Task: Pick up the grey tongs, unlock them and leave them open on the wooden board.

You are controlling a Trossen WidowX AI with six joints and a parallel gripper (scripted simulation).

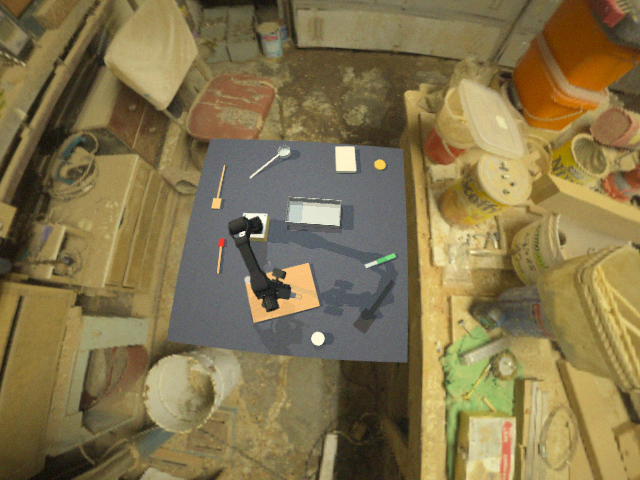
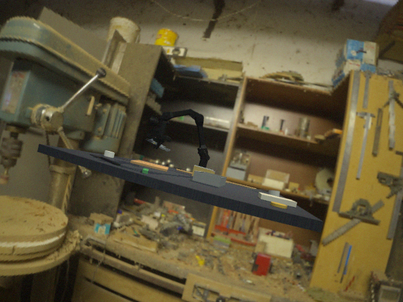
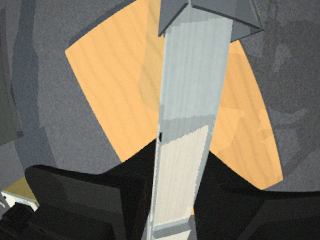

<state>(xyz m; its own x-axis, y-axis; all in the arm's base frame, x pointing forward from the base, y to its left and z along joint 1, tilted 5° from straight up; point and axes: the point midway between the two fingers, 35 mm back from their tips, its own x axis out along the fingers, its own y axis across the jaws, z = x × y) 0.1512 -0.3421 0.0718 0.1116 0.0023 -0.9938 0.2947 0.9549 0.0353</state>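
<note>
My gripper (image 1: 280,283) (image 2: 159,141) (image 3: 177,142) is shut on the grey tongs (image 2: 165,148) (image 3: 192,80) and holds them in the air above the wooden board (image 1: 308,281) (image 2: 148,163) (image 3: 100,85). In the exterior view the tongs are slightly tilted, not pointing straight down. In the wrist view their long flat body runs between my black fingers, with a flared grey end at the top. Whether the lock is engaged cannot be seen. The roasting tin (image 1: 321,212) (image 2: 208,179) stands behind the board with nothing across it.
A dark spatula (image 1: 366,321) and a green-and-white marker (image 1: 382,259) lie right of the board. A white disc (image 1: 317,338) is near the front edge. A red-headed stick (image 1: 220,255) lies to the left. A ladle (image 1: 266,163) and a cream block (image 1: 345,159) are at the back.
</note>
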